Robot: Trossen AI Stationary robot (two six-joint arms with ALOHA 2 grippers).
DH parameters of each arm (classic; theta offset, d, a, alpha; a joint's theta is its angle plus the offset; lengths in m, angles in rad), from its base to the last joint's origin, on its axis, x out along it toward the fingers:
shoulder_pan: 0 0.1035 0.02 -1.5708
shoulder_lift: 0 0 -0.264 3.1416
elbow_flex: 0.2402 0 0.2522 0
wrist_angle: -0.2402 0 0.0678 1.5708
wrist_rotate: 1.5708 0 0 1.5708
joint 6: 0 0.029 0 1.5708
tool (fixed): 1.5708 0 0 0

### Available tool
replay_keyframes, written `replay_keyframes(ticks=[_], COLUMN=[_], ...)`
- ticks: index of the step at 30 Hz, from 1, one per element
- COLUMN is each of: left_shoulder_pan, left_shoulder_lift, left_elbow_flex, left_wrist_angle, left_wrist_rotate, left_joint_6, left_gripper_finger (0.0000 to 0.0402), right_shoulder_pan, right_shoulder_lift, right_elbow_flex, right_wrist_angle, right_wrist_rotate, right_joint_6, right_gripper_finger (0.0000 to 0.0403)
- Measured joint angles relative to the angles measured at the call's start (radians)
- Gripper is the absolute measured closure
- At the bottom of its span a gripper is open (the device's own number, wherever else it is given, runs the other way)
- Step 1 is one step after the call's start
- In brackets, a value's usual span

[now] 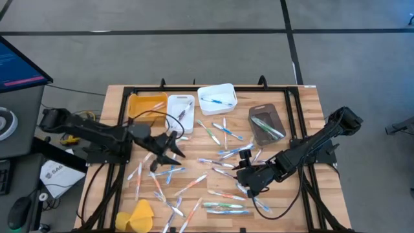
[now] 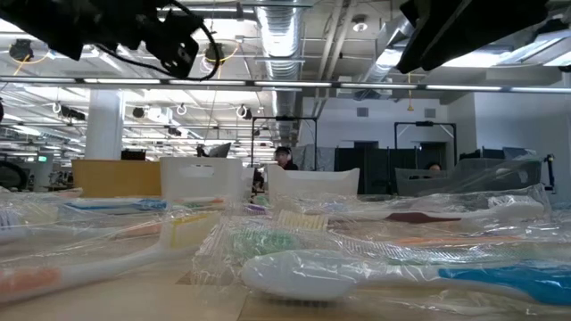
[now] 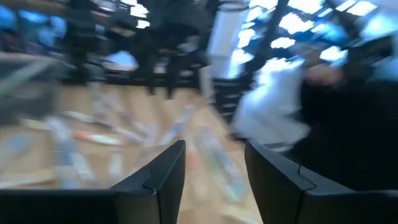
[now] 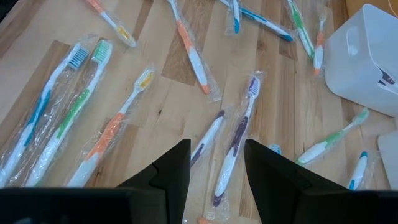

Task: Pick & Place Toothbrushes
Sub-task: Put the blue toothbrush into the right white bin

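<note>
Closest to the low camera: a wrapped white-handled toothbrush (image 2: 312, 272) lying flat on the table (image 1: 310, 116), more wrapped ones blurred behind it.

Table is a light wood top with a black frame along its edges. Both arms are over it.

Left arm comes in from the left edge; left gripper (image 1: 169, 149) is over the left-centre of the pile, just in front of the orange bin (image 1: 146, 107). Wrist view is motion-blurred but shows its two dark fingers (image 3: 163, 177) apart with a clear gap and nothing between them.

Right arm comes in from the right edge; right gripper (image 1: 249, 180) is well above the scattered brushes right of centre. Jaws are part-open and empty, well above a purple-and-white toothbrush (image 4: 235, 144) on the wood, seen through the gap.

Bins along the far edge, left to right: orange, narrow white bin (image 1: 180, 111) touching it, square white bin (image 1: 217, 98) with a blue brush inside, brown bin (image 1: 266, 124) holding a few green ones.

Yellow cloth lump (image 1: 136, 215) sits at the near left corner.

Toothbrushes (image 1: 220, 207): dozens, each in clear wrap, strewn over the middle and near half of the table, mixed blue, green, orange and white.
</note>
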Motion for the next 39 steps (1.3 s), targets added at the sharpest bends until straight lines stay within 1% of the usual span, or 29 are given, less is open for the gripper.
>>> replay_keyframes(ticks=[3,5,7,9,14,16,19,23,27,34,39], left_shoulder_pan=[-0.053,-0.089,-0.123,-0.157,-0.233,-0.254,-0.283,-0.325,-0.357,-0.36,-0.36], left_shoulder_lift=[0.028,0.045,0.061,0.077,0.145,0.183,0.248,0.334,0.405,0.447,0.458], left_elbow_flex=[0.004,0.014,0.028,0.056,0.146,0.171,0.199,0.204,0.204,0.204,0.203], left_wrist_angle=[-0.004,-0.007,-0.024,-0.084,-0.29,-0.339,-0.358,-0.376,-0.41,-0.408,-0.446], left_wrist_rotate=[-0.149,-0.25,-0.329,-0.385,-0.541,-0.563,-0.563,-0.565,-0.566,-0.568,-0.579], left_joint_6=[0.123,0.174,0.213,0.241,0.243,0.243,0.216,0.137,0.114,0.088,0.077], left_gripper_finger=[0.0243,0.0243,0.0243,0.0243,0.0243,0.0243,0.0243,0.0243,0.0243,0.0243,0.0243], right_shoulder_pan=[0.0,0.0,0.0,0.0,0.0,0.0,0.0,0.0,0.0,0.0,0.0], right_shoulder_lift=[0.0,0.0,0.0,0.0,0.0,0.0,0.0,0.0,0.0,0.0,0.0], right_elbow_flex=[0.0,0.0,0.0,0.0,0.0,0.0,0.0,0.0,0.0,0.0,0.0], right_wrist_angle=[0.0,0.0,0.0,0.0,0.0,0.0,0.0,0.0,-0.006,-0.017,-0.016], right_wrist_rotate=[0.0,0.0,0.0,0.0,0.0,0.0,0.0,-0.001,-0.001,-0.001,-0.001], right_joint_6=[0.0,0.0,0.0,0.0,0.0,0.0,0.001,0.018,0.019,0.019,0.019], right_gripper_finger=[0.0258,0.0258,0.0258,0.0258,0.0258,0.0258,0.0258,0.0258,0.0258,0.0258,0.0258])
